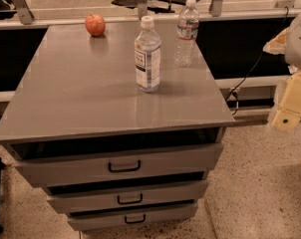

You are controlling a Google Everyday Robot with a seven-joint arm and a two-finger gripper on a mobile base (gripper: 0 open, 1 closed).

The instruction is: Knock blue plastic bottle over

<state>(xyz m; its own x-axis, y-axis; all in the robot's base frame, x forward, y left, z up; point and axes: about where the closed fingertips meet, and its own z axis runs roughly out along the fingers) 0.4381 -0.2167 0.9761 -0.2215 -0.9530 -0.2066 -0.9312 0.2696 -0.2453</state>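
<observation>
gripper (pixel 290 106) hung right of cabinet (pixel 80 98), well off blue bottle (pixel 147 59); fully open. risk: sweep from right could clip ribbed bottle (pixel 187 31) first.

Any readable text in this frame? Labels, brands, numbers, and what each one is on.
No text can be read.
blue plastic bottle: white label with dark print, too blurred to read.
ribbed clear bottle: narrow label band, too small to read.
apple, drawers: no text visible.
gripper, at the right edge beside the cabinet, apart from both bottles: no markings visible.
</observation>
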